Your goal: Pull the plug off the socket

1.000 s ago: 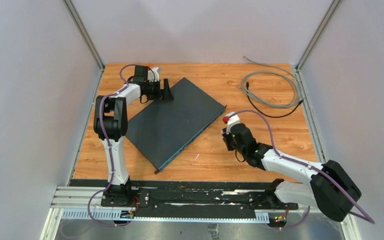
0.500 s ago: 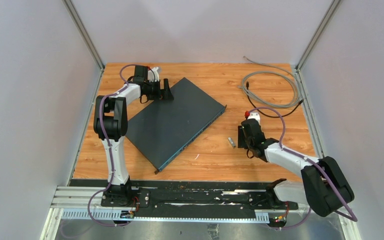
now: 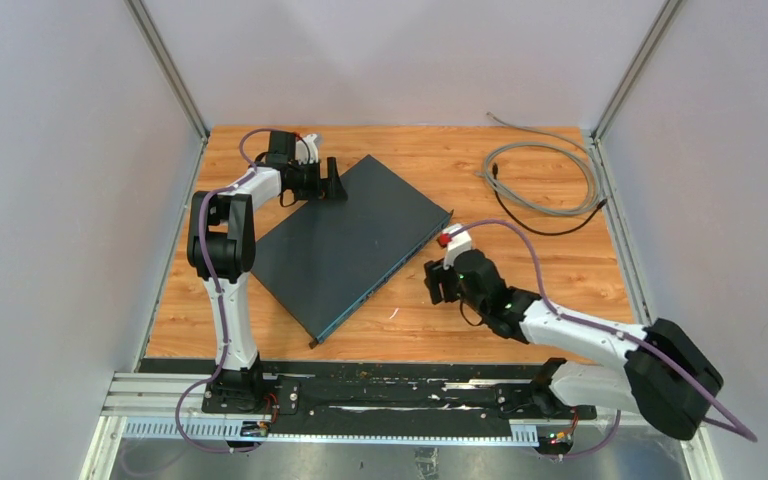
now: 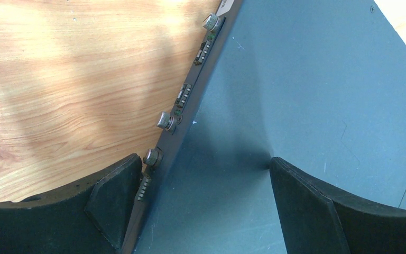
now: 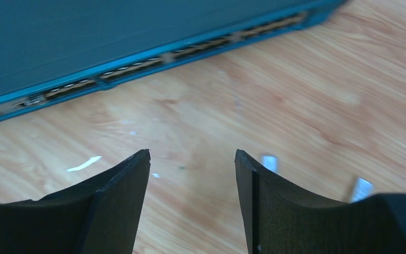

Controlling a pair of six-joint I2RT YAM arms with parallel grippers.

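The dark blue-grey switch [image 3: 345, 240] lies slantwise on the wooden table, and the row of sockets [image 5: 132, 67] along its front edge shows nothing plugged in. A small pale plug [image 5: 268, 161] lies blurred on the wood just right of my right finger; my arm hides it in the top view. My right gripper [image 3: 438, 283] [image 5: 193, 159] hangs open just off the switch's front edge with only bare wood between its fingers. My left gripper [image 3: 325, 180] [image 4: 206, 169] stands wide open across the switch's far corner, one finger beside the rear face and the other on the lid.
A coil of grey cable [image 3: 545, 175] with a black lead lies at the back right. Thumbscrews [image 4: 164, 120] stick out of the switch's rear face. A white fleck [image 5: 84, 163] lies on the wood, and a second pale speck [image 5: 362, 188] at my right finger's edge. Grey walls enclose the table.
My right gripper has opened and let the plug drop on the table. It swung right, then back left towards the switch's front edge. The left arm has not moved.
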